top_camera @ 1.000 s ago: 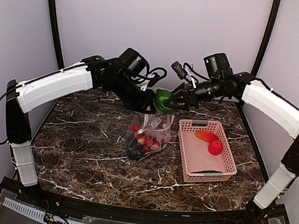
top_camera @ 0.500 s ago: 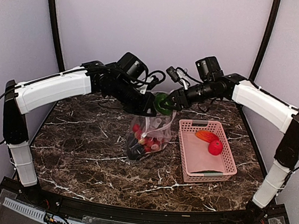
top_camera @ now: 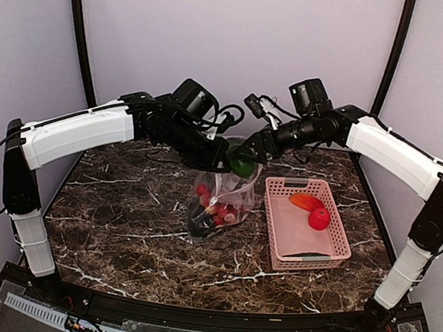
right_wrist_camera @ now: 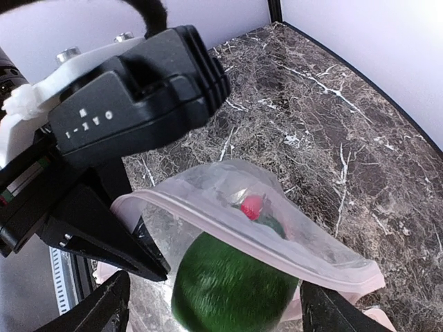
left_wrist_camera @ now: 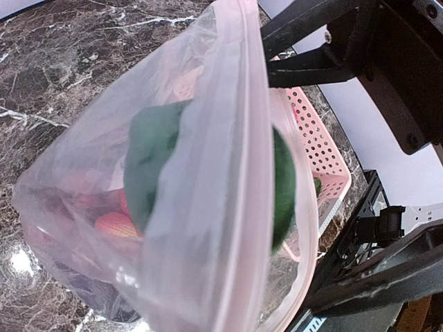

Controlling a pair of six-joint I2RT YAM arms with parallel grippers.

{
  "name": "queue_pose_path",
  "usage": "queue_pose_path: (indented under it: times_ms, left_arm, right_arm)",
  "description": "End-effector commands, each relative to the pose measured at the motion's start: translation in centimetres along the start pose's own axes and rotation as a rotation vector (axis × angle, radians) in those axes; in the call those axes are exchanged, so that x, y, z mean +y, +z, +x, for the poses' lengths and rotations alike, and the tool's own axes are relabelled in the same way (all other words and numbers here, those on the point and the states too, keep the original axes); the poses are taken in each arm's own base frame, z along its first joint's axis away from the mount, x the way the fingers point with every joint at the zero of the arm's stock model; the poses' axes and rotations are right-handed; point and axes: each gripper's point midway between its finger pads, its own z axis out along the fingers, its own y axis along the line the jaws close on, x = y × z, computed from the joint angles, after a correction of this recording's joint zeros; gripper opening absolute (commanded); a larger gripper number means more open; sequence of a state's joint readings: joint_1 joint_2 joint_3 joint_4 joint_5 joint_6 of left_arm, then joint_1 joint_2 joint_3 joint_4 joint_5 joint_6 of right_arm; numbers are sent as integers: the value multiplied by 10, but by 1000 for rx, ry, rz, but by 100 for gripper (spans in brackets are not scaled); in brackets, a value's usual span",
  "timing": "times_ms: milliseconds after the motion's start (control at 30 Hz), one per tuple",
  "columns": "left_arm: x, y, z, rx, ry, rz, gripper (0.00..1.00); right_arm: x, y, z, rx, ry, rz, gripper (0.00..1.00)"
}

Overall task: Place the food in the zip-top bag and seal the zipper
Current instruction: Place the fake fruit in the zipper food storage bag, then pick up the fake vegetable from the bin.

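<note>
Zip-top bag [top_camera: 222, 198] mouth pinched by left tool [top_camera: 220, 159], right tool [top_camera: 245, 160] angled down releasing green piece [right_wrist_camera: 232, 287].

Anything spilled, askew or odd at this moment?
Nothing stands out. The zip-top bag is held upright by the left gripper, food inside it, none on the table. The right gripper has released a green piece at the bag's mouth.

I make out only pale raised letters on the black plastic motor housing [right_wrist_camera: 131, 111], sideways, seemingly "OAK-1"; nothing else is legible.
</note>
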State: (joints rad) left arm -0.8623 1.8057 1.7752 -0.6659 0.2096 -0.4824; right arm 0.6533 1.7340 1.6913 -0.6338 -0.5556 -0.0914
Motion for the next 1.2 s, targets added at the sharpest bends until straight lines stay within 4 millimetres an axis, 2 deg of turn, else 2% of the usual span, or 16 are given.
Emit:
queue_pose_path:
  times_ms: [0,133,200,233,267,300,367,433,533,633,733,800,867,933,1033,1167]
  left_arm:
    - [-4,-23,-4,-44,21,-10,1]
    - [-3,-23,-3,-38,1,-9,1]
    - [-7,-31,-7,-33,-12,11,1]
    - [-12,-41,-18,-58,-12,23,1]
    - [-13,-46,-17,-49,-13,20,1]
    - [-17,-55,-26,-71,-8,27,1]
    - [-15,-61,-23,-45,-6,9,1]
    - [-7,-53,-15,2,-8,-8,1]
    - [11,-29,8,106,-24,-51,1]
    - [10,-28,18,159,-25,-39,1]
    - [10,-41,11,125,3,-62,1]
    - [14,-48,8,108,25,-93,1]
    - [16,-51,7,102,42,-108,1]
    - [17,-50,8,105,54,-112,1]
    - [19,-49,6,100,69,-114,1]
    - [17,-45,5,96,77,-101,1]
  right_arm:
    - [12,-29,-27,-72,-78,40,82]
    - [22,-49,-38,-113,-137,58,83]
    - [23,-61,-42,-131,-173,97,83]
    - [22,-68,-43,-138,-192,118,83]
    - [21,-75,-42,-143,-211,142,83]
    - [17,-80,-40,-147,-225,170,83]
    - [6,-92,-32,-146,-247,228,84]
    - [-13,-100,-16,-126,-238,280,84]
    - [-43,-110,15,-76,-191,333,81]
    - [-61,-121,48,-10,-158,374,80]
    - [-71,-127,82,84,-165,432,79]
    - [-61,-125,105,137,-182,385,77]
    - [-35,-120,124,173,-239,259,77]
    - [-20,-118,143,197,-266,187,77]
    - [-15,-112,169,273,-291,135,74]
    - [-12,-101,204,378,-287,48,64]
